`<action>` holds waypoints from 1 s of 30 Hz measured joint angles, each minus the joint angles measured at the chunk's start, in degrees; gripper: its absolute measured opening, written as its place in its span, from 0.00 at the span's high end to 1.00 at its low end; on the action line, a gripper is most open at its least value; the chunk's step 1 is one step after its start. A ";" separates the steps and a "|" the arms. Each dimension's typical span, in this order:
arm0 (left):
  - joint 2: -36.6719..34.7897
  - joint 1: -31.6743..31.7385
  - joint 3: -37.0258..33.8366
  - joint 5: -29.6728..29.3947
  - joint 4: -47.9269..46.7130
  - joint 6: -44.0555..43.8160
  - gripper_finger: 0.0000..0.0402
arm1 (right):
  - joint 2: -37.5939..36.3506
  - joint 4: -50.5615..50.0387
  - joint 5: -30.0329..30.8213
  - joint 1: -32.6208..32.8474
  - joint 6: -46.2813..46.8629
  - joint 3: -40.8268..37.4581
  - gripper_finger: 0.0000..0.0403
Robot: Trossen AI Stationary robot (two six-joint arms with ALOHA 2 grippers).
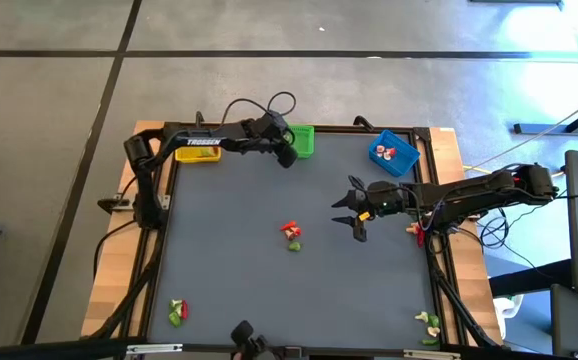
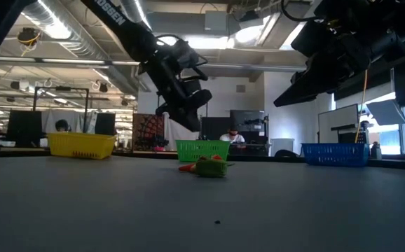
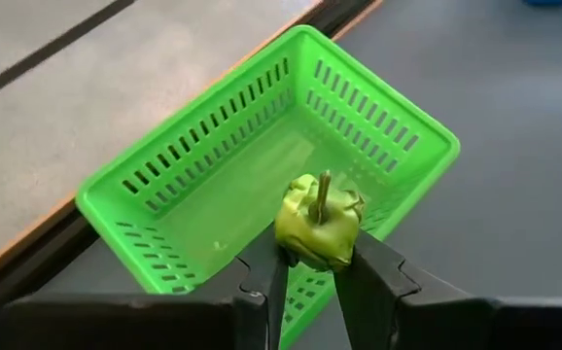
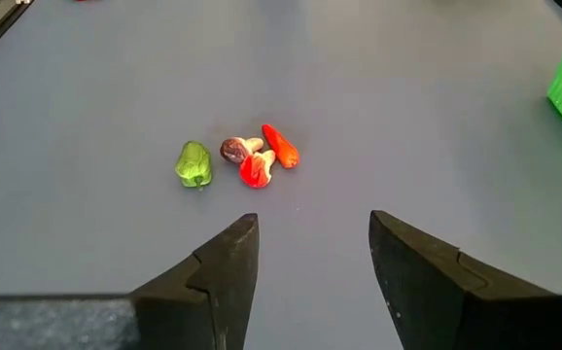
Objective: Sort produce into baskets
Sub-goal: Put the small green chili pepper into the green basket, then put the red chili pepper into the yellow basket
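My left gripper (image 1: pixel 287 154) is at the table's far edge, above the near rim of the green basket (image 1: pixel 302 139), shut on a green stemmed toy piece (image 3: pixel 318 231). The green basket (image 3: pixel 262 175) shows no pieces inside. My right gripper (image 1: pixel 354 215) is open and empty, raised right of the table's middle, facing a small pile of red and green pieces (image 1: pixel 291 235) that also shows in the right wrist view (image 4: pixel 242 158). The yellow basket (image 1: pixel 197 152) is at the far left. The blue basket (image 1: pixel 395 152) at the far right holds red and pale pieces. My left gripper pinches the green piece by its two sides (image 3: pixel 289 245) between its two fingers. The piece is lifted clear, its thin stem (image 3: pixel 322 197) pointing away from the fingers, over the green basket's near rim.
More pieces lie at the near left corner (image 1: pixel 176 312), the near right corner (image 1: pixel 428 323), and at the right edge (image 1: pixel 414 231) under my right arm. The grey table top (image 1: pixel 249 280) is bare between these groups.
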 joint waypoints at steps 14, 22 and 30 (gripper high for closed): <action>-1.19 -0.23 0.31 0.70 -0.45 -1.21 0.50 | 0.00 -0.03 -0.01 0.00 -0.15 0.00 0.51; -6.48 -4.31 0.36 3.04 -4.36 1.67 0.49 | 0.00 -0.10 -0.01 0.00 -0.22 0.00 0.51; -10.80 -12.18 0.39 3.19 -12.91 3.18 0.49 | 0.00 -0.18 -0.01 0.00 -0.24 0.00 0.51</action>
